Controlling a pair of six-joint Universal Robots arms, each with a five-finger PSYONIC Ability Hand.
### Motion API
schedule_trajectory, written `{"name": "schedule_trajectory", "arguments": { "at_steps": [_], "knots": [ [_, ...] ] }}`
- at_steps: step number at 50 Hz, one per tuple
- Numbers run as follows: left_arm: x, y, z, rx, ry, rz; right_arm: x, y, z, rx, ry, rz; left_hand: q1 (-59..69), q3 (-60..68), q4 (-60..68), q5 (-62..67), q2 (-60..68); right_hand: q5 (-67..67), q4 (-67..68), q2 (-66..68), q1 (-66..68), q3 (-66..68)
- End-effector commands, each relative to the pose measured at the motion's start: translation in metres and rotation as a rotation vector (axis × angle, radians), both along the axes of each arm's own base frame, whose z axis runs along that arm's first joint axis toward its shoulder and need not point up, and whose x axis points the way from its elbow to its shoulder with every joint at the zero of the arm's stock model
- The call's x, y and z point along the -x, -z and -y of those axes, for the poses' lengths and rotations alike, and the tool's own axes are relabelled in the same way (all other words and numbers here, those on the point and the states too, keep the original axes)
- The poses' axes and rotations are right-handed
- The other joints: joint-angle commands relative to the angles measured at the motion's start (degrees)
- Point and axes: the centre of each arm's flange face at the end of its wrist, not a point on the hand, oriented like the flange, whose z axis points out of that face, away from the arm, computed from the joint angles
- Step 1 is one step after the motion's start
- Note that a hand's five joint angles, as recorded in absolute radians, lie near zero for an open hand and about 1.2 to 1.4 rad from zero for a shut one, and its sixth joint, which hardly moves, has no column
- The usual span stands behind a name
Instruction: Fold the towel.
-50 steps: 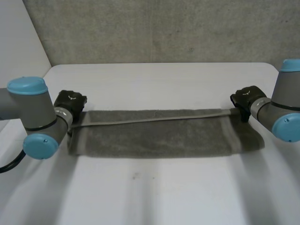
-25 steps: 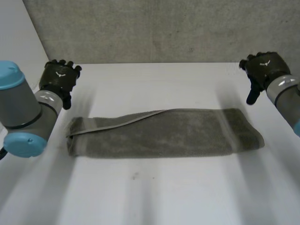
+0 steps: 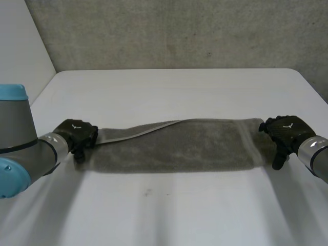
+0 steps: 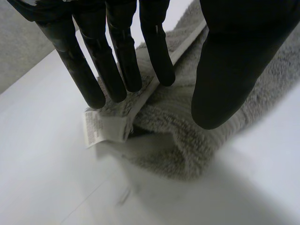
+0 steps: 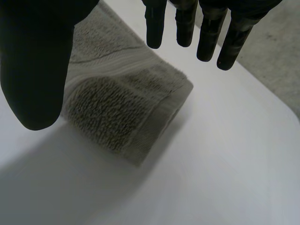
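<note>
left hand lowered to one towel end, right hand to other

The white table is viewed from above by the head camera, set between and behind the arms and faced toward the grey concrete wall. The long grey terry towel is seen end to end there. Its ends are shown close up by the wrist cameras (sighted along the black left hand and black right hand).
</note>
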Motion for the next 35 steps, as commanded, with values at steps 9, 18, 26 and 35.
{"name": "schedule_trajectory", "arguments": {
  "at_steps": [9,18,26,35],
  "knots": [
    [0.004,0.025,0.045,-0.014,-0.052,-0.102,-0.001,0.02,0.001,-0.034,-0.01,-0.017,-7.11,-7.24,-7.26,-7.28,-7.31,-4.12,-3.52,-3.51,-2.58,-2.37],
    [-0.007,0.022,0.058,0.08,-0.125,-0.094,-0.001,0.023,0.0,-0.026,-0.012,-0.017,-30.71,-30.83,-30.86,-30.88,-30.9,-4.12,-3.52,-3.51,-2.58,-2.37],
    [-0.005,0.018,0.036,0.054,-0.106,-0.089,0.0,0.021,0.005,0.008,-0.01,-0.019,-30.71,-30.83,-30.86,-30.88,-30.9,-2.2,-1.6,-1.6,-0.67,-0.45],
    [-0.001,0.017,0.01,0.021,-0.086,-0.072,0.008,0.024,0.009,0.036,-0.014,-0.08,-30.71,-30.83,-30.86,-30.88,-30.9,6.04,6.65,6.65,7.58,7.8]
  ]
}}
